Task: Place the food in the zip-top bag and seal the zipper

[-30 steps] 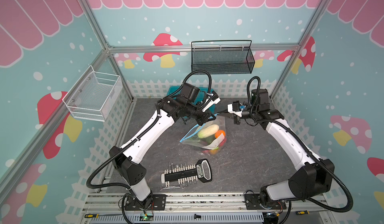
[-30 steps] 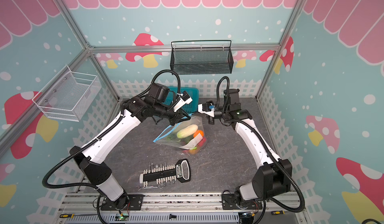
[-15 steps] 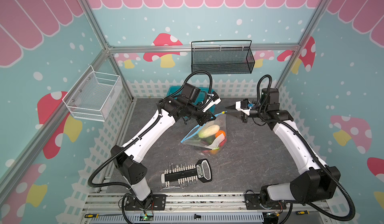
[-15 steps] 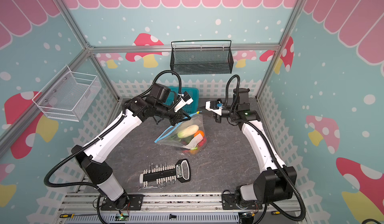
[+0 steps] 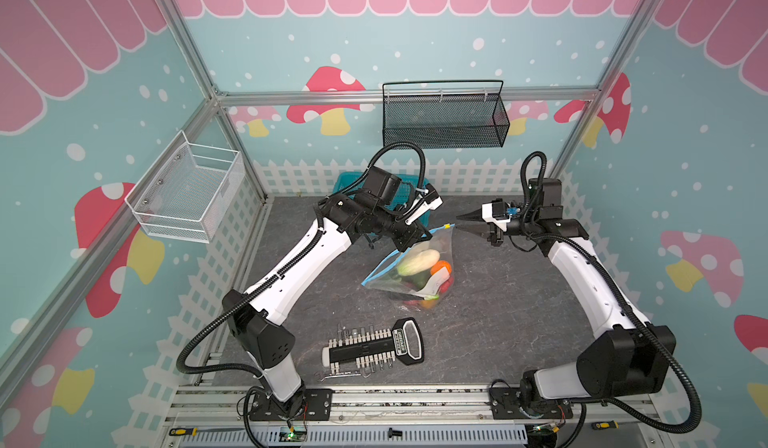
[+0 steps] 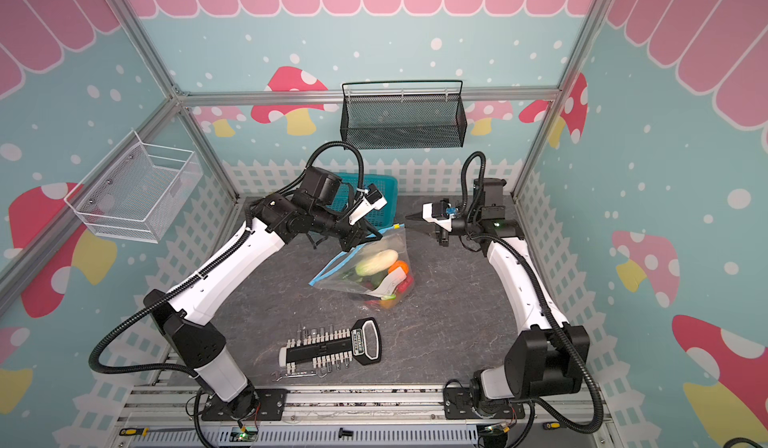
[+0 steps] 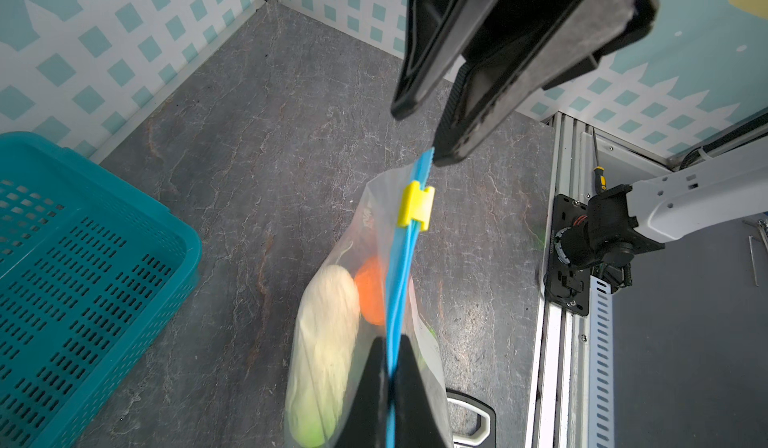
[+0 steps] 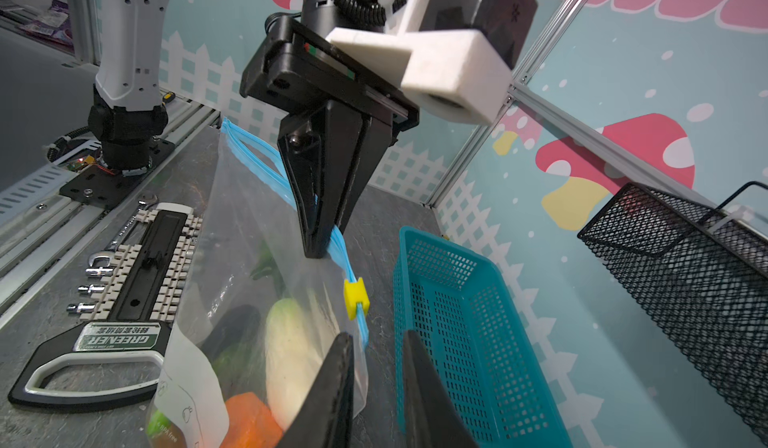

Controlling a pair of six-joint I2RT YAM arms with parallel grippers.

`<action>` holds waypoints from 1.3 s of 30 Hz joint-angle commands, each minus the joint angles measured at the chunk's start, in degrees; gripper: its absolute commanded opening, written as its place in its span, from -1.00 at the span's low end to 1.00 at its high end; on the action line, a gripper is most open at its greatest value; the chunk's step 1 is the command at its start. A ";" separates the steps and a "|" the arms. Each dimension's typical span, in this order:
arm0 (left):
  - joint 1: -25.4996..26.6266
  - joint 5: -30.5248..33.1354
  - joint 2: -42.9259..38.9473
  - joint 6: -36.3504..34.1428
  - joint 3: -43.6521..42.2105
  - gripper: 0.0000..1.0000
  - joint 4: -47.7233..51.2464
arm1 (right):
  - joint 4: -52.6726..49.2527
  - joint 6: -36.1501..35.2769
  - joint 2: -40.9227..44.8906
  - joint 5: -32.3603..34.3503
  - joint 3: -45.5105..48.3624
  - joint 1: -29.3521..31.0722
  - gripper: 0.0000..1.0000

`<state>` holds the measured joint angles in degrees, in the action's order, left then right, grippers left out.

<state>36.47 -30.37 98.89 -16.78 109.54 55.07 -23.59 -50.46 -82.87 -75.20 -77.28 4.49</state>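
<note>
Jaws at zipper (image 7: 398, 292): sealing step.
Left gripper (image 8: 318, 254) is clamped on it; right gripper (image 8: 377, 335), slightly parted and empty, hangs beside yellow tab (image 7: 415, 206). Bag (image 5: 438, 248), food (image 5: 417, 261) inside, rests on table (image 5: 519, 300). Next: pinch tab, slide it.

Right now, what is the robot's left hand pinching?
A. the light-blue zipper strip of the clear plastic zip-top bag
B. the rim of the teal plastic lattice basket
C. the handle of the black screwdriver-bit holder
A: the right wrist view shows the left hand shut on the light-blue zipper strip at the mouth of the clear plastic zip-top bag.
</note>
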 commanded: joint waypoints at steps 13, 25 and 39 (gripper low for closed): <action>0.27 -0.22 -0.81 -2.19 -0.43 -1.00 0.80 | -1.63 -1.29 -3.06 -4.20 -1.53 1.05 -0.69; 0.27 -0.15 -0.81 -2.30 -0.62 -1.00 0.84 | -1.72 -1.31 -3.07 -3.49 -2.24 1.87 -0.71; 0.32 0.41 -0.81 -2.47 -0.35 -1.00 0.82 | -1.76 -1.28 -2.16 -2.95 -2.46 1.88 -0.68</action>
<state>36.49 -30.11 98.89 -16.95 109.19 55.05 -24.25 -50.11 -86.17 -76.99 -78.52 6.11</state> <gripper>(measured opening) 0.049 0.161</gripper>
